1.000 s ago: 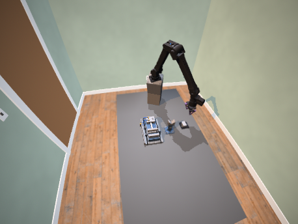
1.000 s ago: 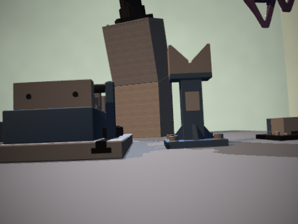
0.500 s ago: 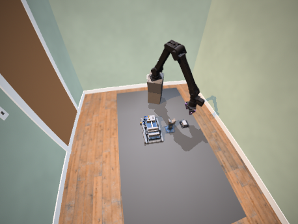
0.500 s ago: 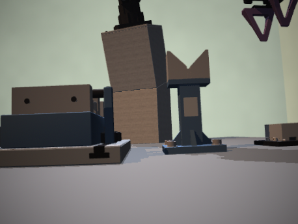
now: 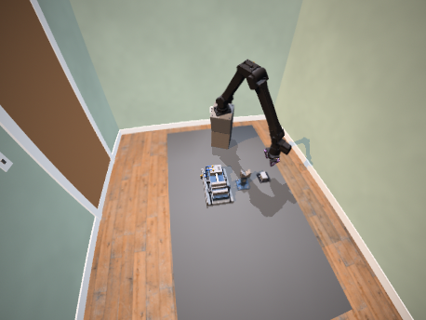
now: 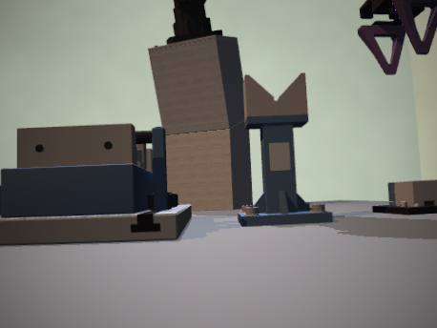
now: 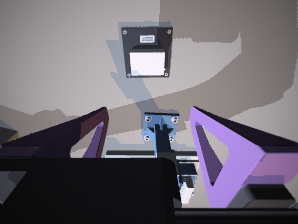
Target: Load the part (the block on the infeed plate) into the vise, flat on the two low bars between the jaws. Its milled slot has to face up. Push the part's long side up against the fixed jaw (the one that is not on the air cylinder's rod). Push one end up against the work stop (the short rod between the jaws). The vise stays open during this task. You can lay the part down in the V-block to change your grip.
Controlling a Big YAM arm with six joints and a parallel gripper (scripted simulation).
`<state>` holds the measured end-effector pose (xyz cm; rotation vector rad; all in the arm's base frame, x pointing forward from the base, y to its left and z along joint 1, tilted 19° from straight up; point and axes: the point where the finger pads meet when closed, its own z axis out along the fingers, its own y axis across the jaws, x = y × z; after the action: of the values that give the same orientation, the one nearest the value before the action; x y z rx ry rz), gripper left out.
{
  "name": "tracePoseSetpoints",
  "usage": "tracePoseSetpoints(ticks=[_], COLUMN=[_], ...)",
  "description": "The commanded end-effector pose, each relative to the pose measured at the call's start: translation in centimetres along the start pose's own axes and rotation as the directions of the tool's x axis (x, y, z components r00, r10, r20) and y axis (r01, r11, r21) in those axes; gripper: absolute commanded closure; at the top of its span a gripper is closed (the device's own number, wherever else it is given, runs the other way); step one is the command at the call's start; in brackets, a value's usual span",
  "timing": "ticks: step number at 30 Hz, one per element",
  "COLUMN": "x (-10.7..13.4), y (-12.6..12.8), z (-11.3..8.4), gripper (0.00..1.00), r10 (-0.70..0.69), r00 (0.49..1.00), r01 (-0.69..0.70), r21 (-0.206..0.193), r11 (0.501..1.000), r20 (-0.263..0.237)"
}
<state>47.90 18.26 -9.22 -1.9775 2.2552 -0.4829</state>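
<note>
Above the table [image 5: 209,260] [image 6: 215,286] [image 7: 75,30], we're holding the end effector [image 5: 272,159] [image 6: 405,62] [image 7: 149,112] wide and empty, judging the block [image 5: 263,176] [image 6: 417,193] [image 7: 147,63] rigid, best gripped mid-sides.

Places are given relative to the V-block stand [image 5: 243,184] [image 6: 278,167] [image 7: 161,134]. The stand rises tall from its bolted foot and obstructs any low crossing between the vise [image 5: 218,188] [image 6: 72,191] and the infeed plate [image 5: 264,180] [image 6: 405,210] [image 7: 124,55]. Floor-level gaps exist on both sides of the stand: a strip of grey mat [image 5: 246,242] [image 6: 215,281] [image 7: 210,75] separates it from the vise, another from the infeed plate. The V opening is unobstructed from above. In the exterior view, the vise's near jaw [image 6: 76,145] stands lower than the V-block top. Beyond the stand in that view, the arm's pedestal [image 6: 191,91] [image 5: 220,130] blocks passage. Above the infeed plate's block [image 6: 420,193] [image 7: 147,63], the approach is open.
</note>
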Motion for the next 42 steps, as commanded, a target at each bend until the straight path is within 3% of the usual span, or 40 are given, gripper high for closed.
tracePoseSetpoints(ticks=[1,8,10,11,13,25,27,28,30,42], x=[-0.1,-0.2,-0.2,-0.7,-0.1,-0.1,-0.1,-0.7,0.0,0.0], y=[-1.1,-1.3,-1.3,-2.0,-1.3,-1.0,-1.0,-2.0,-1.0,-0.8], z=[1.2,2.8,2.8,1.2,3.6,6.8,6.8,5.2,7.6,10.7], gripper=[0.19,0.19,0.19,0.19,0.19,0.19,0.19,0.19,0.19,0.19], r10=[0.003,0.002,0.002,0.002,0.004,0.001,0.001,-0.001,0.003,-0.001], r00=[1.0,1.0,1.0,1.0,1.0,1.0,1.0,1.0,1.0,1.0], r01=[-0.003,-0.002,-0.002,-0.003,-0.004,-0.001,-0.001,-0.001,-0.003,0.001], r21=[0.009,0.013,0.013,0.041,0.012,0.01,0.01,0.041,0.009,0.008], r11=[1.0,1.0,1.0,0.999,1.0,1.0,1.0,0.999,1.0,1.0], r20=[0.007,0.009,0.009,0.028,0.008,0.007,0.007,0.027,0.006,0.006])
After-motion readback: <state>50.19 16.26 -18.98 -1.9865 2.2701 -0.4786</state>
